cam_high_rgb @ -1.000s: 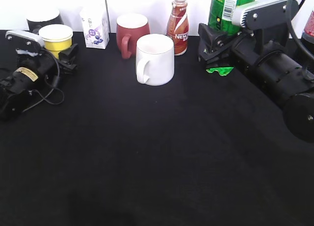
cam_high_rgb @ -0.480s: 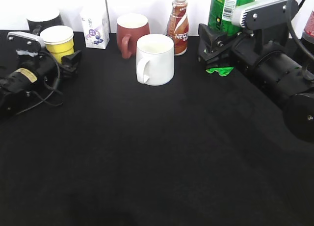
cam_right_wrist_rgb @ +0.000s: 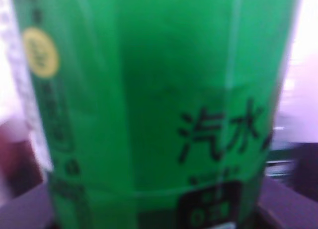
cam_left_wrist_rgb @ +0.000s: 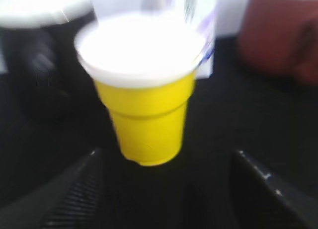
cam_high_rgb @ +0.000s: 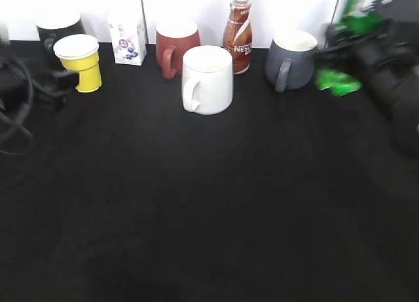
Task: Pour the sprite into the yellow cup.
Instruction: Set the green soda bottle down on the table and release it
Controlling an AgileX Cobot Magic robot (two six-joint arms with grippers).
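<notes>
The yellow cup stands upright at the back left of the black table. In the left wrist view it stands just ahead of my left gripper, which is open with one finger low on each side and not touching it. In the exterior view the left arm is mostly off the left edge. The sprite is a blurred green shape at the far right, crossed by my right gripper. Its green label fills the right wrist view and hides the fingers. The bottle has moved with the arm.
Along the back stand a black cup, a small milk carton, a red mug, a brown Nescafe bottle and a grey mug. A white mug stands in front of them.
My right arm has swung to the right with the sprite, uncovering the grey mug. My left arm has drawn back to the left, leaving the yellow cup standing slightly nearer.
</notes>
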